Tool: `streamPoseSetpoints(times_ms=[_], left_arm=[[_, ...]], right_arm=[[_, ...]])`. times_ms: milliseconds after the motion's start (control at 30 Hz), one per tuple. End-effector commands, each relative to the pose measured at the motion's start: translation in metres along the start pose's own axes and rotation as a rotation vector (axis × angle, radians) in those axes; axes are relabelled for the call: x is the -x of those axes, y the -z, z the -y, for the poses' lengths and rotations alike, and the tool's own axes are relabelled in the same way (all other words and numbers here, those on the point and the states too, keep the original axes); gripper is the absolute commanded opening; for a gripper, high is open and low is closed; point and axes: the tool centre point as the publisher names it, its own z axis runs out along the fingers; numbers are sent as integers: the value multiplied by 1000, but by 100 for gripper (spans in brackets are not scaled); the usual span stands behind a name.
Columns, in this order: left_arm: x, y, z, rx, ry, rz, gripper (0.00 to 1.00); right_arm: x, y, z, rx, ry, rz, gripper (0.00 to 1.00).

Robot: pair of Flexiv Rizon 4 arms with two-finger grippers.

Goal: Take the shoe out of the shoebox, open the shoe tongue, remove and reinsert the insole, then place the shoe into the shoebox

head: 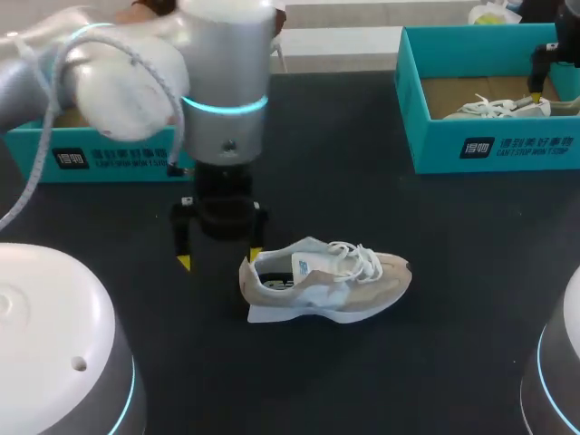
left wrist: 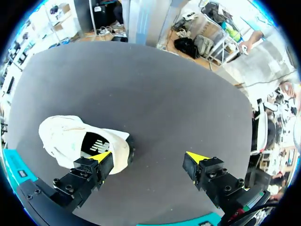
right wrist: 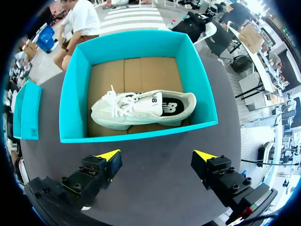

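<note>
Beige shoe (left wrist: 70, 139) partly behind left tool (left wrist: 148, 156)

Our head camera looks down on the table (head: 362, 181) from above and behind; it shares the beige shoe (head: 326, 283), near centre, with our close left wrist camera; the two-o'clock shoebox (head: 494, 149) with our right.

The table (head: 435, 299) is bare past the toe of the shoe (head: 326, 281) and along its near side, so a gripper could pass there. At the heel stands the left gripper (head: 220, 259), fingers wide apart, with one fingertip just beside the heel (only bare table lies between the fingers). The shoebox (head: 489, 154) has upright walls all around. Its near wall stands between the right gripper (right wrist: 157, 155) and a second shoe (right wrist: 141, 109); the cardboard floor (right wrist: 141, 73) beyond it is free. A second teal shoebox (head: 109, 163) blocks the far left.
</note>
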Motion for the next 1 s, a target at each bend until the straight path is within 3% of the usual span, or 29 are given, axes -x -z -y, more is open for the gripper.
streamPoseSetpoints(times_ms=[33,567,700,1000], left_arm=[[-20,10,-6,-53,22,302,100],[-23,8,-9,-61,43,309,100],[-35,3,-19,-167,135,352,100],[-54,-1,-34,-309,359,524,100]], right_arm=[[0,0,0,1,0,0,100],[0,0,0,1,0,0,100],[0,0,0,1,0,0,100],[0,0,0,1,0,0,100]])
